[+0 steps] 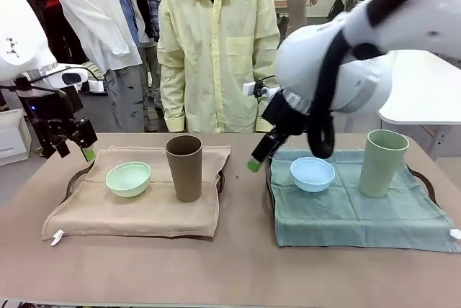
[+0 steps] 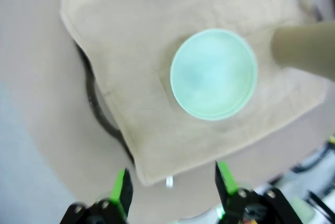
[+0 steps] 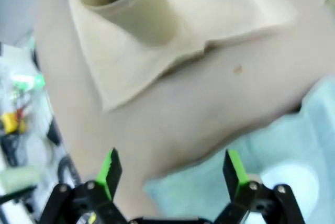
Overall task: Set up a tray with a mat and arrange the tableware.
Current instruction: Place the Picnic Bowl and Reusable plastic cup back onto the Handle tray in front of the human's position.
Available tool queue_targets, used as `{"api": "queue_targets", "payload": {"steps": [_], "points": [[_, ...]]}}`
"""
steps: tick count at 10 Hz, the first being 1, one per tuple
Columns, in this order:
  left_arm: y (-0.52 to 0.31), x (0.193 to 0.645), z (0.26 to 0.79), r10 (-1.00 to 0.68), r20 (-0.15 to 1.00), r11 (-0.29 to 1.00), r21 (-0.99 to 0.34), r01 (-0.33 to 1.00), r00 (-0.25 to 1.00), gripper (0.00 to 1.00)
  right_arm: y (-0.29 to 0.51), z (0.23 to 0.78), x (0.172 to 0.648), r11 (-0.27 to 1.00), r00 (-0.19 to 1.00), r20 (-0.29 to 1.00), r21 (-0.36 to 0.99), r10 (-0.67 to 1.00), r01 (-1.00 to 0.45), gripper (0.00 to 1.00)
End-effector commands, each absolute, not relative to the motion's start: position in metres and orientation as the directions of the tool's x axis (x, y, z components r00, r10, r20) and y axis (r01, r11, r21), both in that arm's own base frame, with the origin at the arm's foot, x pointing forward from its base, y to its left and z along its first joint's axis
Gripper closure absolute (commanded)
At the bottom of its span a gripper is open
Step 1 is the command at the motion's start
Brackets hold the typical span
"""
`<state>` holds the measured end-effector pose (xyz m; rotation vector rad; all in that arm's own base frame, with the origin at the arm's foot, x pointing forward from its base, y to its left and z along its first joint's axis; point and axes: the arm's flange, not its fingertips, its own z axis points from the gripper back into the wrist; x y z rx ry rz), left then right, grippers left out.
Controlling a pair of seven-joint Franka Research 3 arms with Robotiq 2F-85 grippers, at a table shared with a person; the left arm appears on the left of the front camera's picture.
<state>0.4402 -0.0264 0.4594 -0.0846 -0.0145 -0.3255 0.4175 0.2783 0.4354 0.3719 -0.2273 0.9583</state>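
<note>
Your left gripper (image 1: pixel 72 148) hangs open and empty off the tan mat's (image 1: pixel 137 207) far-left corner; the mint bowl (image 1: pixel 128 178) sits on that mat just inboard, nearest this arm. Your right gripper (image 3: pixel 172 174), jaws wide, hovers beside the blue bowl (image 1: pixel 312 174).

On the left, the mint green round plastic bowl (image 1: pixel 128 178) is sitting on the beige cloth mat (image 1: pixel 108 211), the brown plastic tumbler (image 1: pixel 184 168) standing just right of it. On the right, the light blue round plastic bowl (image 1: pixel 312 174) is lying left of the pale green plastic tumbler (image 1: pixel 383 162), both on the teal cloth mat (image 1: pixel 346 218).
</note>
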Motion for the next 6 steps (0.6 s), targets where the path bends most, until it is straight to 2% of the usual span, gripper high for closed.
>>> {"api": "queue_targets", "payload": {"steps": [1, 3, 6], "points": [[-0.034, 0.428, 0.486, -0.377, 0.034, 0.925, -0.03, 0.378, 0.926, 0.17, 0.284, 0.499, 0.397, 0.676, 0.707, 0.097, 0.226, 0.7, -0.701, 0.0], [-0.044, 0.426, 0.515, -0.382, 0.06, 0.923, -0.02, 0.384, 0.922, 0.17, 0.289, 0.539, 0.378, 0.741, 0.747, 0.005, 0.125, 0.664, -0.66, 0.0], [-0.065, 0.424, 0.557, -0.385, 0.098, 0.922, 0.003, 0.387, 0.917, 0.17, 0.31, 0.597, 0.358, 0.784, 0.784, -0.009, -0.029, 0.62, -0.62, 0.0]]}}
